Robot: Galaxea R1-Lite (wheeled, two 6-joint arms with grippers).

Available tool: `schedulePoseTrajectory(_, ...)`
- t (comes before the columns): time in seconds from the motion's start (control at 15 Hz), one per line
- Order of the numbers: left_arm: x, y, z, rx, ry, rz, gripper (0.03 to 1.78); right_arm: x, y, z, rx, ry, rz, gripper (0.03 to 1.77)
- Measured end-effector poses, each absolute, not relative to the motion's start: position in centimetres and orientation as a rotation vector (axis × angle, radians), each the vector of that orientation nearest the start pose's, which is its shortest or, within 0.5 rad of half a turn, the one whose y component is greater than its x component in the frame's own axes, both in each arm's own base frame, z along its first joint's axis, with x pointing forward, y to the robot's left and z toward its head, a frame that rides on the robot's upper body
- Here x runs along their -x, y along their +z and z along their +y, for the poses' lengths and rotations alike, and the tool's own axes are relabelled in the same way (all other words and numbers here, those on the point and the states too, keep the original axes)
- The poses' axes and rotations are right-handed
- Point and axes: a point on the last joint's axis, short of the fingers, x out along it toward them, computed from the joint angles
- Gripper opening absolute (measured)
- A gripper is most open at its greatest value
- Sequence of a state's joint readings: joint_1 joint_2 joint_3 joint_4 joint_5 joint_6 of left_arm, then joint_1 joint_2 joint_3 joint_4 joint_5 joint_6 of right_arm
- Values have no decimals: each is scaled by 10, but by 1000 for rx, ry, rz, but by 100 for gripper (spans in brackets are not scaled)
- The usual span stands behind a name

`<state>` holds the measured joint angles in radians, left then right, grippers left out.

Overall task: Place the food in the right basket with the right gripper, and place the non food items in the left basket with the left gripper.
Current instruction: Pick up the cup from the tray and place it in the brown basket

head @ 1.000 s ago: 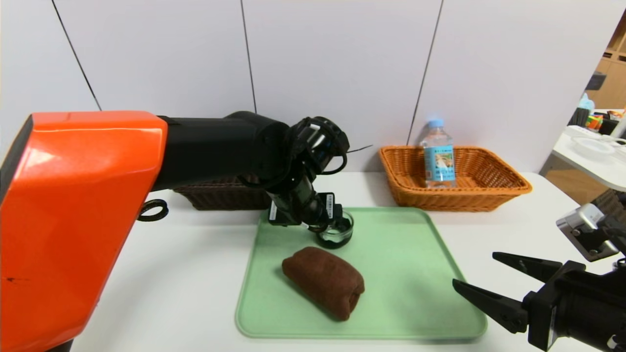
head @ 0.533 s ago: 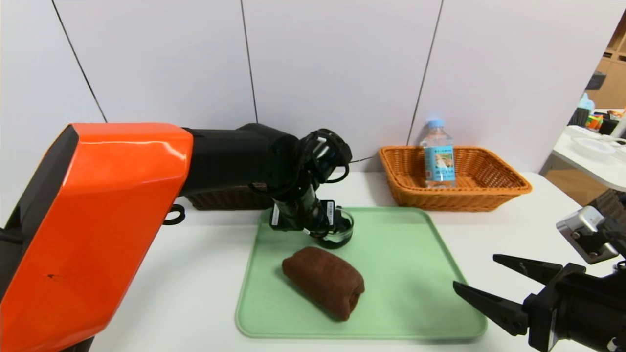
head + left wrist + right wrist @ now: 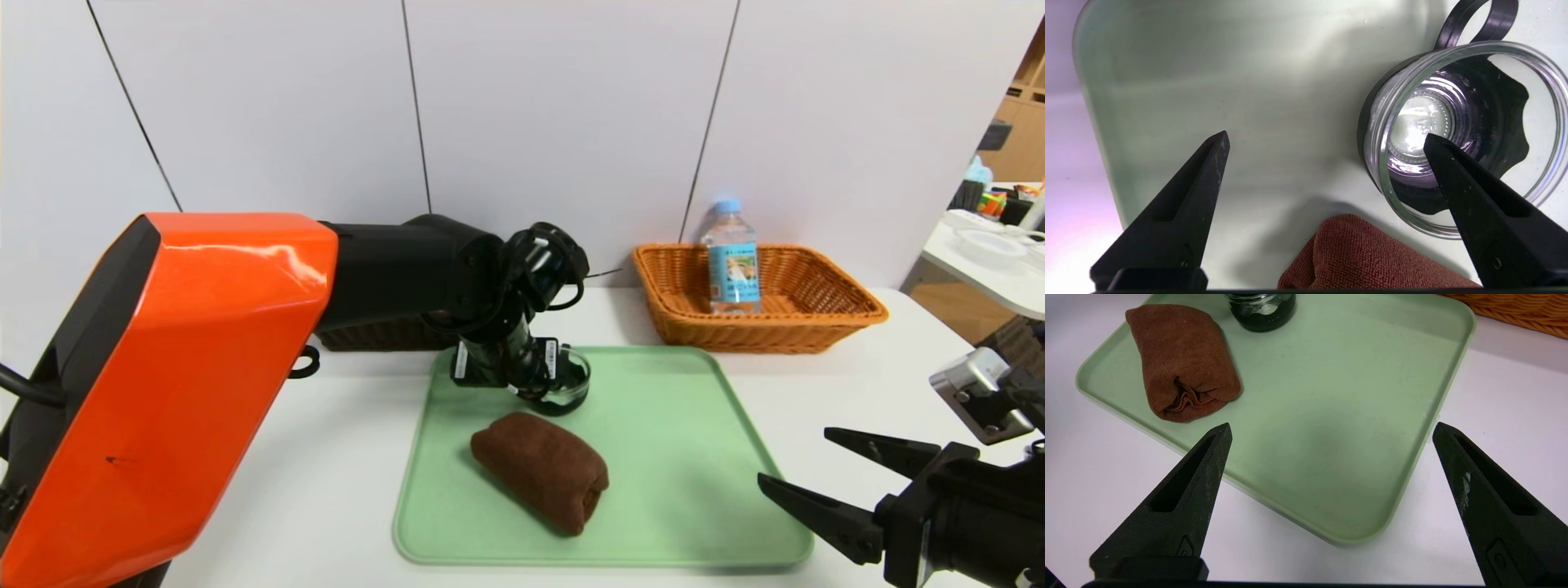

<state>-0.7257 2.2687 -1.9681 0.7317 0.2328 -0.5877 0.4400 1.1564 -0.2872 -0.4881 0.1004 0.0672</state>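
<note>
On the white table (image 3: 310, 457) by grey wall panels (image 3: 563, 114), both the left end effector (image 3: 1327, 143) and the right end effector (image 3: 1331, 430) gape apart.

In your head view the left arm (image 3: 245, 343) covers most of the dark left basket (image 3: 384, 333) and part of the glass jar (image 3: 565, 385). The left wrist view cuts off the brown towel (image 3: 1367, 261) and the jar's rim. The right basket (image 3: 1515, 314) is only a corner in the right wrist view.
</note>
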Motion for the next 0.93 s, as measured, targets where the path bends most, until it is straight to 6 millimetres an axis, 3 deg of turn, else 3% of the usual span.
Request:
schedulePoseTrajectory(0.13, -328, 162, -284, 55, -159, 1005, 169, -130, 152, 64, 0, 521, 398, 169)
schedulePoseTrajectory(0.2, -328, 162, -284, 54, -158, 1005, 160, -130, 152, 64, 0, 521, 398, 169)
schedulePoseTrajectory(0.4, -329, 162, -285, 53, -158, 1005, 112, -130, 152, 64, 0, 522, 397, 169)
schedulePoseTrajectory(0.6, -329, 161, -285, 51, -158, 1007, 80, -130, 152, 64, 0, 521, 397, 169)
schedulePoseTrajectory(0.67, -329, 160, -285, 50, -158, 1009, 62, -130, 152, 64, 0, 522, 396, 169)
schedulePoseTrajectory(0.73, -329, 160, -285, 51, -159, 1008, 5, -130, 153, 64, 0, 522, 394, 169)
schedulePoseTrajectory(0.93, -328, 162, -284, 53, -160, 1005, 11, -131, 153, 64, -1, 521, 392, 169)
